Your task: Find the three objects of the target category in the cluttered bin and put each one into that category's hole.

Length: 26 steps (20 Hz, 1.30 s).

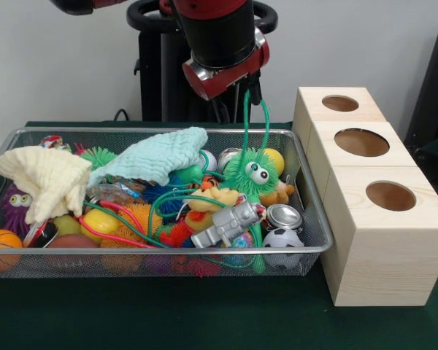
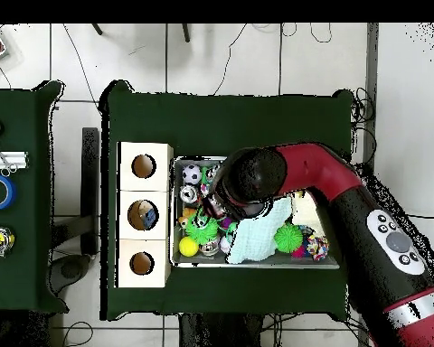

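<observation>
My gripper [image 1: 254,89] hangs under the red and black wrist, over the right part of the wire bin [image 1: 204,251]. Two long green strands run taut from it down to a green fuzzy monster toy [image 1: 251,172] with big eyes, which sits high on the clutter. The gripper looks shut on those strands. To the right stands a wooden box [image 1: 383,255] with three round holes: far [image 1: 340,103], middle [image 1: 361,142] and near [image 1: 390,195]. In the overhead view my arm [image 2: 257,176] covers the gripper and the bin's middle; the box [image 2: 144,239] lies left of the bin.
The bin holds a cream cloth [image 1: 47,179], a pale teal cloth [image 1: 157,157], a grey robot toy [image 1: 226,222], a soccer ball [image 1: 281,239], a tin can [image 1: 283,216], a yellow ball [image 1: 275,159], a basketball [image 1: 0,248] and a purple monster [image 1: 14,204]. Something lies in the middle hole [image 2: 145,215].
</observation>
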Tool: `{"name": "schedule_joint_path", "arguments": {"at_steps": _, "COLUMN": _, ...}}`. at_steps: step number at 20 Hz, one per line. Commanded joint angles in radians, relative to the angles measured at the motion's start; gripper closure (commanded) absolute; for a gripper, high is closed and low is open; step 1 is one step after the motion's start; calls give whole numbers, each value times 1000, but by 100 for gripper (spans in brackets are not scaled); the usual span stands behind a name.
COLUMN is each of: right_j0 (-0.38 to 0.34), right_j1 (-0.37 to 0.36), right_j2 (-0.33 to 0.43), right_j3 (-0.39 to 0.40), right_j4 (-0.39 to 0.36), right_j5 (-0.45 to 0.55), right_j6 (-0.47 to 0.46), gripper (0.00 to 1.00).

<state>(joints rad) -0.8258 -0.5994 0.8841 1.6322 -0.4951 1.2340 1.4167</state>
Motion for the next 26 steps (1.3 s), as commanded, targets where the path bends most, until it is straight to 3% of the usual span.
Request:
{"name": "schedule_joint_path", "arguments": {"at_steps": 1, "right_j0": 1, "right_j1": 90, "right_j2": -43, "right_j3": -134, "right_j4": -21, "right_j5": 88, "right_j6": -210, "gripper": 0}}
{"name": "schedule_joint_path", "arguments": {"at_steps": 3, "right_j0": 2, "right_j1": 103, "right_j2": -49, "right_j3": -132, "right_j4": -21, "right_j5": 81, "right_j6": -183, "gripper": 0}}
{"name": "schedule_joint_path", "arguments": {"at_steps": 7, "right_j0": -3, "right_j1": 49, "right_j2": -49, "right_j3": -101, "right_j4": 7, "right_j5": 86, "right_j6": -104, "gripper": 0}}
{"name": "schedule_joint_path", "arguments": {"at_steps": 12, "right_j0": 29, "right_j1": 52, "right_j2": -69, "right_j3": -182, "right_j4": 49, "right_j5": 184, "right_j6": -56, "gripper": 0}}
{"name": "schedule_joint_path", "arguments": {"at_steps": 19, "right_j0": 57, "right_j1": 145, "right_j2": -83, "right_j3": -329, "right_j4": -9, "right_j5": 206, "right_j6": -172, "gripper": 0}}
{"name": "schedule_joint_path", "arguments": {"at_steps": 26, "right_j0": 22, "right_j1": 108, "right_j2": -83, "right_j3": -314, "right_j4": -66, "right_j5": 154, "right_j6": -225, "gripper": 0}}
